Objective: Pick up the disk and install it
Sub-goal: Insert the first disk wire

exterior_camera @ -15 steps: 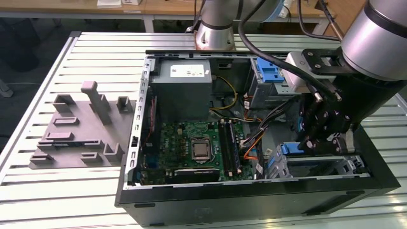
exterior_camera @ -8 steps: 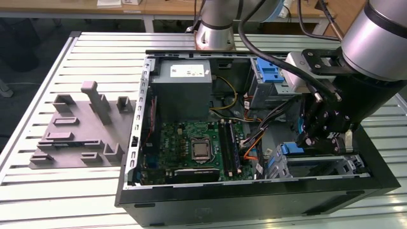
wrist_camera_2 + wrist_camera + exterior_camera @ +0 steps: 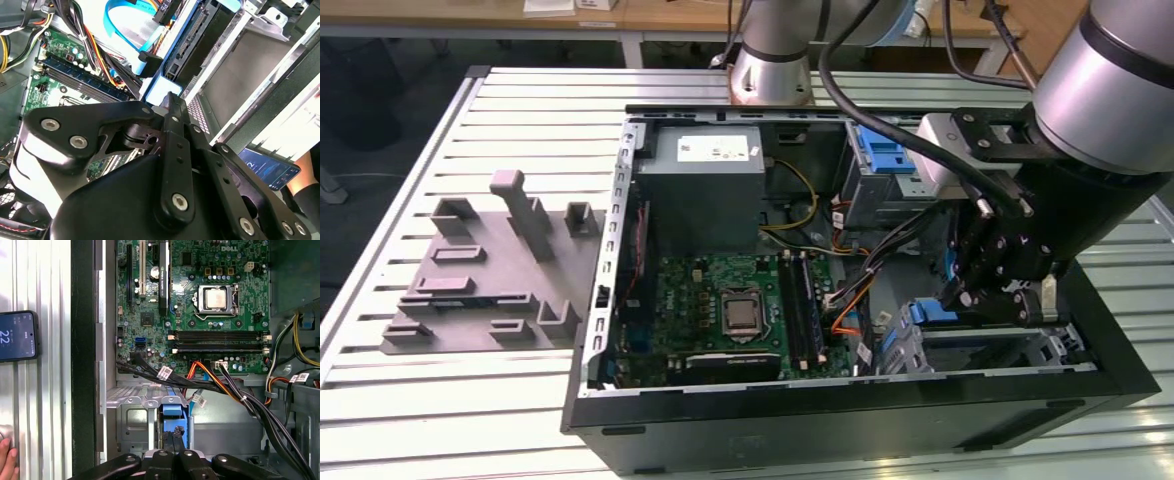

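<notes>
**Disk on edge at the drive cage, tool closed next to it**

Going left to right in the exterior view: the grey fixture block (image 3: 487,270) lies on the slatted desk (image 3: 400,400) at about 9 o'clock of the open computer case (image 3: 854,420). The green motherboard (image 3: 734,305) fills the case's middle. At 3 o'clock of it, my tool (image 3: 997,300) reaches down into the metal drive cage (image 3: 987,345).

In the first wrist view the tool (image 3: 175,440) has its fingers drawn together by the disk (image 3: 172,420), with nothing between them, their tips at its blue carrier. The disk stands on edge in the cage's slot (image 3: 135,422), partly in, I judge.

To do this well, I'd keep the carrier square to the rails, press straight along the slot, and watch the black cable bundle (image 3: 240,400) nearby.

Its long axis seems to run into the bay, narrow edge facing the tool; I can't confirm more.

A phone (image 3: 17,335) rests on the desk outside the case.
</notes>
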Controlling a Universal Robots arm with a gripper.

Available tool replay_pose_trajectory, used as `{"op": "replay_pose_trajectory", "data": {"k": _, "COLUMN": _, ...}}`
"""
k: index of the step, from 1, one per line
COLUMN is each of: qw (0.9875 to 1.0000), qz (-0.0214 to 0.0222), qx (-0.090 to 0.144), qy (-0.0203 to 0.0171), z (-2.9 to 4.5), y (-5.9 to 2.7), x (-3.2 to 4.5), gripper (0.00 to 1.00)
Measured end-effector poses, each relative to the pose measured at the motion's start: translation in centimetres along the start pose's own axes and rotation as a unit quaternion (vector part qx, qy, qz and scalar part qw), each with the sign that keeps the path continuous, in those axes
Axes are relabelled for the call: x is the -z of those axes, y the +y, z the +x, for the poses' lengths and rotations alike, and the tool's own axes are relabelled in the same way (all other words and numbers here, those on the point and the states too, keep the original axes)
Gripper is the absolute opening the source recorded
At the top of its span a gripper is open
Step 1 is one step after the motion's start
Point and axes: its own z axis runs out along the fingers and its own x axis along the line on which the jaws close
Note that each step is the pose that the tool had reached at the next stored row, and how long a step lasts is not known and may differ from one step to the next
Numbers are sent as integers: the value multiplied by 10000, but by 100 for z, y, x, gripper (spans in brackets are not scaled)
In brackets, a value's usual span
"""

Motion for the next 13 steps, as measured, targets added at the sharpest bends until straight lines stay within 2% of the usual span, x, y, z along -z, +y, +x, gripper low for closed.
{"op": "replay_pose_trajectory", "data": {"k": 8, "qw": 10000, "qz": 0, "qx": 0, "qy": 0, "z": 0, "y": 0, "x": -2, "gripper": 11}}
{"op": "replay_pose_trajectory", "data": {"k": 9, "qw": 10000, "qz": 0, "qx": 0, "qy": 0, "z": 0, "y": 0, "x": -2, "gripper": 17}}
{"op": "replay_pose_trajectory", "data": {"k": 10, "qw": 10000, "qz": 0, "qx": 0, "qy": 0, "z": 0, "y": 0, "x": -2, "gripper": 17}}
{"op": "replay_pose_trajectory", "data": {"k": 11, "qw": 10000, "qz": 0, "qx": 0, "qy": 0, "z": 0, "y": 0, "x": -2, "gripper": 24}}
{"op": "replay_pose_trajectory", "data": {"k": 13, "qw": 10000, "qz": 0, "qx": 0, "qy": 0, "z": 0, "y": 0, "x": -2, "gripper": 25}}
